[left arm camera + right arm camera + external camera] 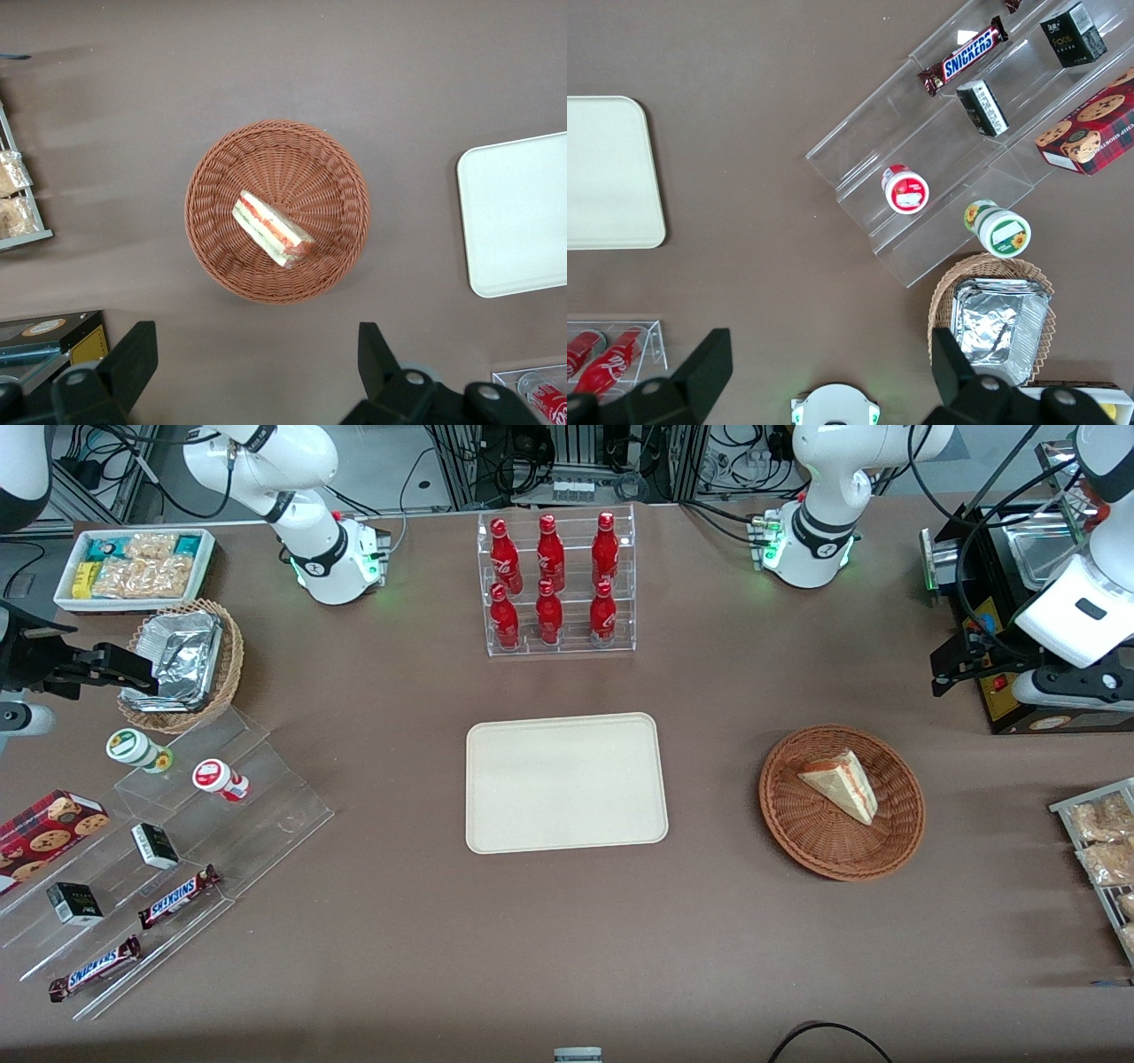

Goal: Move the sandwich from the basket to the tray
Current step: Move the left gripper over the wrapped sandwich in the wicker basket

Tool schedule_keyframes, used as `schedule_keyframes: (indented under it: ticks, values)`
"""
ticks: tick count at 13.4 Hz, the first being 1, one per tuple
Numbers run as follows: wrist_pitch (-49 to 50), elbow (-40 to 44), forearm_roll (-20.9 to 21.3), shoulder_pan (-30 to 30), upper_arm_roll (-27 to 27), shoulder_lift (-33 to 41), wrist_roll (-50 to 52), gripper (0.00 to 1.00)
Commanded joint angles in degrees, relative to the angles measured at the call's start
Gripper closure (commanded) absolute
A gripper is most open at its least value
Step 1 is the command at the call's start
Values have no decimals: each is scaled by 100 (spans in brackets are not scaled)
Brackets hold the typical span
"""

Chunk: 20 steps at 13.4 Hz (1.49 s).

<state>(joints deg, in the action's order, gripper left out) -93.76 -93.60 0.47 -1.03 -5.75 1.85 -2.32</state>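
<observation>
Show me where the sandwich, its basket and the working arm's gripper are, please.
sandwich [842,784], front view, pale bread face.
basket [802,833], front view, woven rim nearest the camera.
gripper [257,363], left wrist view, the open gap between its fingers, above the basket.

Brown tabletop seen from above. Flat cream-beige rectangular tray with rounded corners, partly cut off at the frame edge. Clear acrylic stepped display stand carries a Snickers bar, two small black boxes, a red tartan cookie box, a red-and-white lidded cup and a green-and-white lidded cup with sunflower print. Just beside the stand, a tan wicker basket holds silver foil trays. Red cola bottles lie in a clear rack. White robot base with green lights near the edge.
</observation>
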Motion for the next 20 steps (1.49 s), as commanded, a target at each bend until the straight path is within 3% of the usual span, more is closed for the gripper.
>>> schedule_keyframes:
  ticks: [1, 9, 20]
  values:
    - [121, 131, 76, 15, 12, -62, -31, 0]
    - [104, -70, 94, -3, 293, -62, -31, 0]
    - [-2408, -2320, -29, 76, 267, -255, 1005, 0]
